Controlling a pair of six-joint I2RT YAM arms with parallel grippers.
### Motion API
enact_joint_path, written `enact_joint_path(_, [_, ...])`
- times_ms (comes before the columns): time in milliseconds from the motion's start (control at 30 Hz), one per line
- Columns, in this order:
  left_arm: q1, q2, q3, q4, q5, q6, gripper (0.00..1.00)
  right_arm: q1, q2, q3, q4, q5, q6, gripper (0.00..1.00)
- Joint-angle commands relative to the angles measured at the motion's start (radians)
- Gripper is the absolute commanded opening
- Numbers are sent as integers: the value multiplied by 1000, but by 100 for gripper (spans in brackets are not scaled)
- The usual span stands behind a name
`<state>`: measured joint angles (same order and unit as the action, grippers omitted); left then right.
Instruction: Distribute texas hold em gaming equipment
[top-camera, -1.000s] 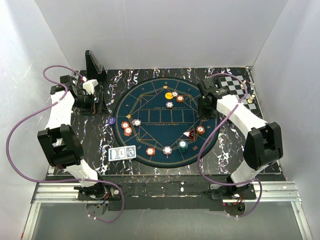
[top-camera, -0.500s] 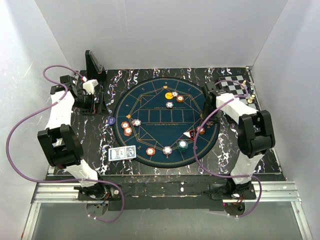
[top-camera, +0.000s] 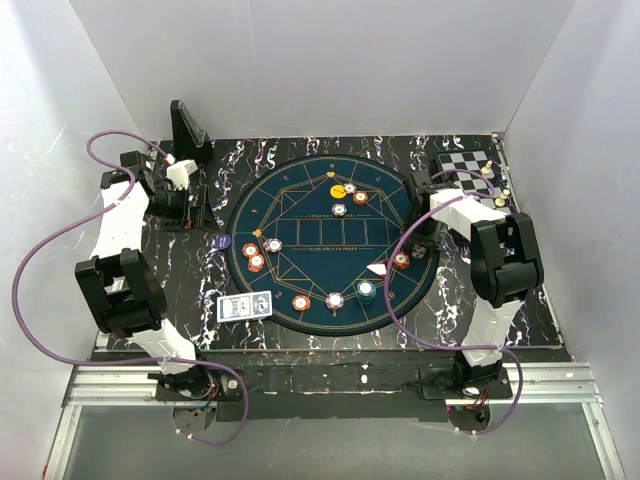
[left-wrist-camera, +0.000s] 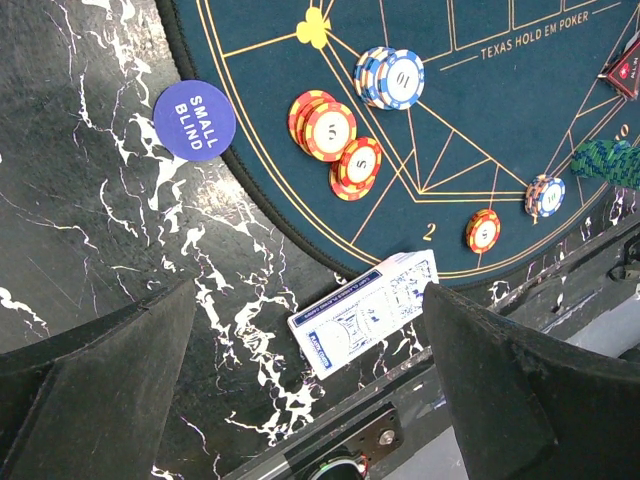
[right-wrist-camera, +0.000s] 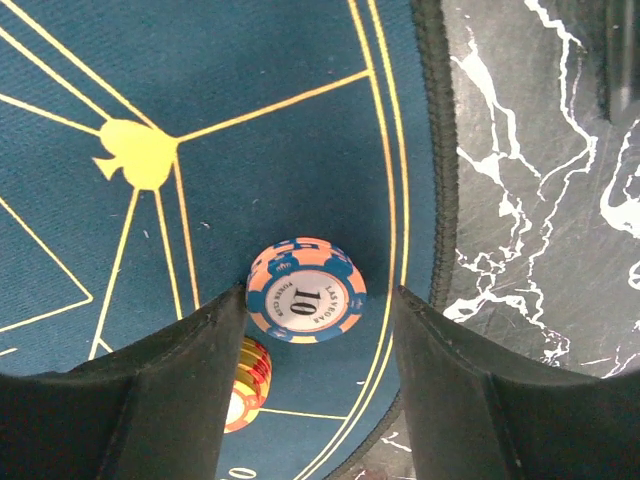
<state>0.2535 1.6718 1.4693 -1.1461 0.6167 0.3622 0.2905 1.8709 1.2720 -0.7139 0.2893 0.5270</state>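
Poker chips lie in small stacks on the round blue mat (top-camera: 300, 215). My right gripper (right-wrist-camera: 318, 297) is open low over the mat's right edge, jaws on either side of a peach-and-blue "10" chip stack (right-wrist-camera: 306, 290), not gripping it. A red-and-yellow chip stack (right-wrist-camera: 245, 395) sits just beside its left finger. My left gripper (left-wrist-camera: 310, 290) is open and empty above the marble top at the left. Below it lie the blue-backed card deck (left-wrist-camera: 365, 310), the blue "small blind" disc (left-wrist-camera: 194, 120) and red-and-yellow chips (left-wrist-camera: 325, 125). A yellow disc (top-camera: 339, 190) and the red-white triangle marker (top-camera: 378, 268) lie on the mat.
A chessboard (top-camera: 470, 165) with small pieces sits at the back right corner. A black upright stand (top-camera: 187, 130) is at the back left. A teal chip stack (top-camera: 366, 290) and more chips (top-camera: 334, 300) line the mat's near edge. White walls close in three sides.
My right gripper has moved toward me along the mat's right edge, from its back right part to the "10" chip stack; its elbow swung in. The left arm has not moved.
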Motion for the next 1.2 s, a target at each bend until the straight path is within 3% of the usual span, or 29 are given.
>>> enact_joint_path(0, [4,-53,29,-4,28,3,98,-1,-53,-17,5,-19,13,70])
enact_joint_path(300, [4,-52,20,-3,31,-9,98,35,-260,47,-82,19,-2,82])
enact_joint_path(533, [6,-49,16,3,35,-19,98,246,-364,73,-156,-10,-7,84])
enact_joint_path(800, [6,-43,-7,25,52,-34,98,536,-328,44,-185,-55,37,89])
enact_joint_path(1167, [6,-44,2,22,52,-28,98,582,-250,-25,-159,-39,45,91])
